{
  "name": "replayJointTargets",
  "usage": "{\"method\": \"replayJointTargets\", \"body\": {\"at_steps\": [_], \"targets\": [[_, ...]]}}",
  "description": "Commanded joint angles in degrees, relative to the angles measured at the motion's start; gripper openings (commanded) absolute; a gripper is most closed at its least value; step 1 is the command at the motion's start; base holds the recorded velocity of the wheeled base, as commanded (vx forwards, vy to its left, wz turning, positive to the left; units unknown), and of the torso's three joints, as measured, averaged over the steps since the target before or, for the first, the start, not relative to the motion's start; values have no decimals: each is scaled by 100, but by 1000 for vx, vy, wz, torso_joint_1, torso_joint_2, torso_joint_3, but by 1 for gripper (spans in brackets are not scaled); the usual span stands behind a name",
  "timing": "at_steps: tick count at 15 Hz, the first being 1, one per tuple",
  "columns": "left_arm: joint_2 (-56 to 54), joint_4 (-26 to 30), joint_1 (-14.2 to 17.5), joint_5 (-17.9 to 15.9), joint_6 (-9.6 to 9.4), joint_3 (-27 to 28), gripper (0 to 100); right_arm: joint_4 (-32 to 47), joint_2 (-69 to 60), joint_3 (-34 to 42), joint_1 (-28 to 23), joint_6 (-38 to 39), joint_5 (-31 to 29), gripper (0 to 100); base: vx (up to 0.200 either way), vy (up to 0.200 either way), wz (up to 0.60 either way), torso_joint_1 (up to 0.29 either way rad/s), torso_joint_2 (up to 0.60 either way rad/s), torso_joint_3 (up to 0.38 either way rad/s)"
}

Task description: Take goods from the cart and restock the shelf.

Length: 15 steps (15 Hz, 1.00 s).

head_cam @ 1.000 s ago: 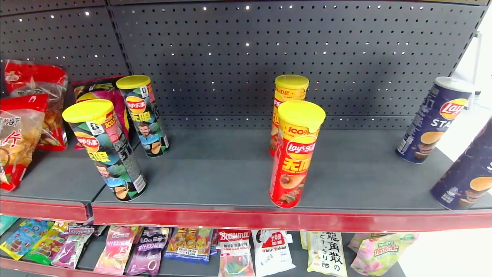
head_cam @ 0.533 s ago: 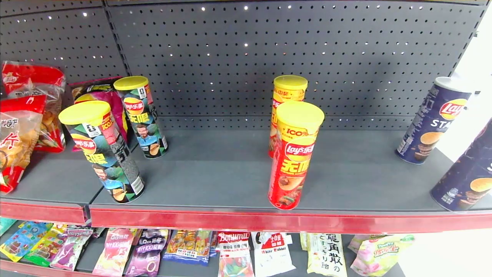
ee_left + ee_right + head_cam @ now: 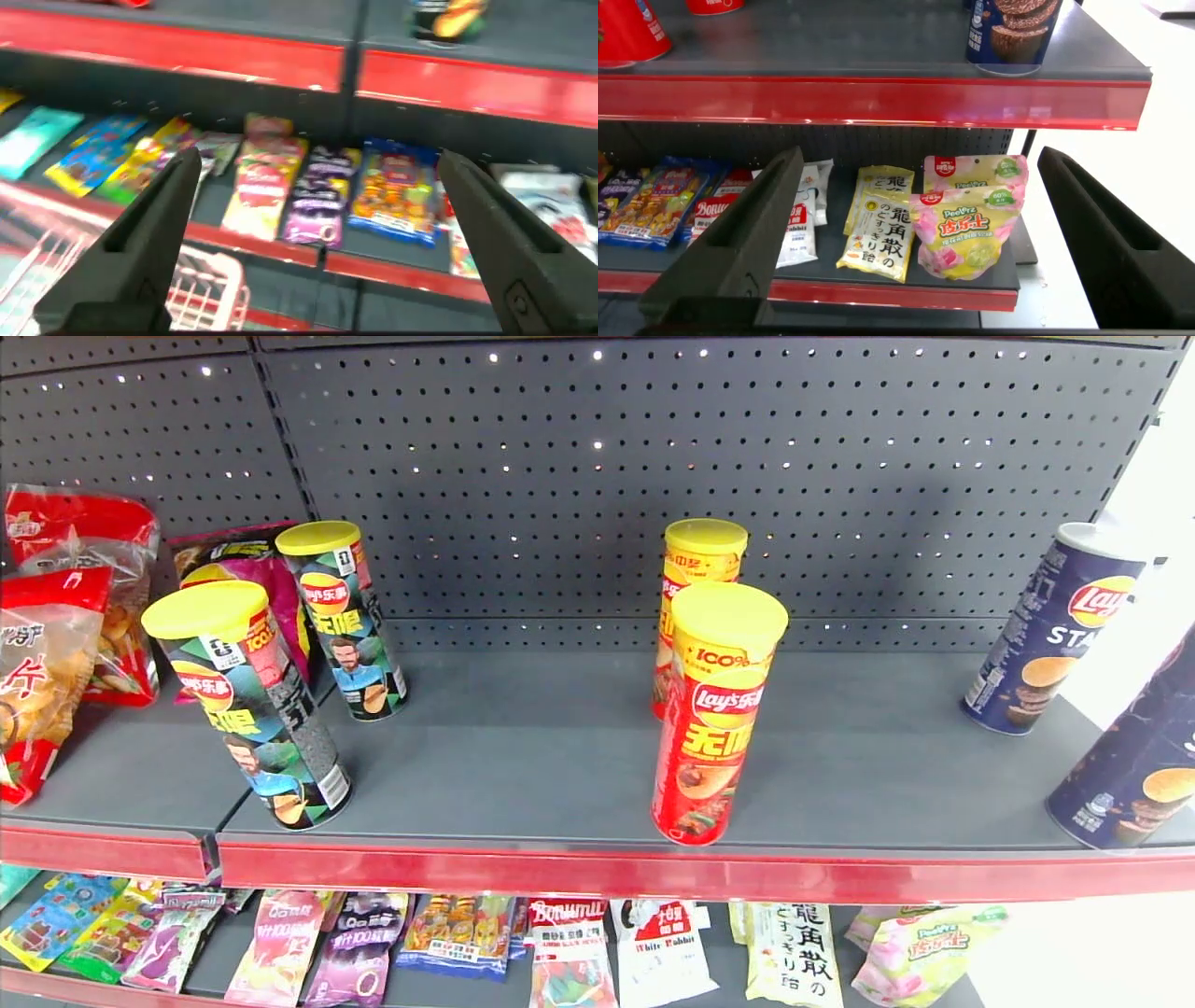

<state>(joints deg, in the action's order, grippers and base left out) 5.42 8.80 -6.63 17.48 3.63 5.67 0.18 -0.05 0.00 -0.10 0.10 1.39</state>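
Our left gripper (image 3: pixel 318 252) hangs with its jaws spread wide and nothing between them. It faces the lower shelf (image 3: pixel 392 266) and its row of candy packets (image 3: pixel 308 191), with a corner of the wire cart (image 3: pixel 206 294) beneath. Our right gripper (image 3: pixel 920 252) is likewise spread and empty before the same lower row, near a pink-and-green bag (image 3: pixel 966 229). On the grey upper shelf (image 3: pixel 523 756), red along its front edge, we see six chip cans standing upright: two multicoloured cans (image 3: pixel 247 700) at left, two red cans (image 3: pixel 719 709) one behind the other at centre, and two dark blue cans (image 3: pixel 1050 630) at right. Snack bags (image 3: pixel 56 616) lean at far left.
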Motion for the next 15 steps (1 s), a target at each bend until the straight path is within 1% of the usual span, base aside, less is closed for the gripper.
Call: {"method": "replayJointTargets", "body": {"at_steps": [1, 2, 3, 4, 5, 6, 7, 8, 9, 11, 14, 15], "targets": [[20, -63, 127, 194, 50, -75, 100, -1, 5, 0, 1, -1, 2, 100, 0, 0, 0, 0, 0, 0], [11, -274, 127, 150, 59, -154, 100, -1, 5, 0, 1, -1, 2, 100, 0, 0, 0, 0, 0, 0], [11, -599, 127, -78, 32, -259, 100, -1, 5, 0, 1, -1, 2, 100, 0, 0, 0, 0, 0, 0], [11, -1197, 127, -588, -108, -567, 100, -1, 5, 0, 1, -1, 2, 100, 0, 0, 0, 0, 0, 0], [11, -1284, 127, -816, -267, -567, 100, -1, 5, 0, 1, -1, 2, 100, 0, 0, 0, 0, 0, 0], [20, -1153, 127, -1063, -390, -567, 100, -1, 5, 0, 1, -1, 10, 100, 0, 0, 0, 0, 0, 0], [38, -1153, 74, -1168, -425, -567, 100, -1, 5, 0, 1, -1, 2, 100, 0, 0, 0, 0, 0, 0], [20, -1126, 48, -1142, -319, -567, 100, -1, 5, 0, 1, -1, 2, 100, 0, 0, 0, 0, 0, 0], [11, -1126, 48, -1071, -161, -567, 100, -1, 5, 0, 1, -1, 2, 100, 0, 0, 0, 0, 0, 0], [11, -1135, 48, -1071, -179, -567, 100, -1, 5, 0, 1, -1, 10, 100, 0, 0, 0, 0, 0, 0], [11, -1109, 48, -1054, -91, -567, 100, -1, 5, 0, 1, -19, 10, 100, 0, 0, 0, 0, 0, 0], [11, -1117, 48, -1063, -100, -567, 100, -1, 5, 0, 1, -27, 10, 100, 0, 0, 0, 0, 0, 0]]}}
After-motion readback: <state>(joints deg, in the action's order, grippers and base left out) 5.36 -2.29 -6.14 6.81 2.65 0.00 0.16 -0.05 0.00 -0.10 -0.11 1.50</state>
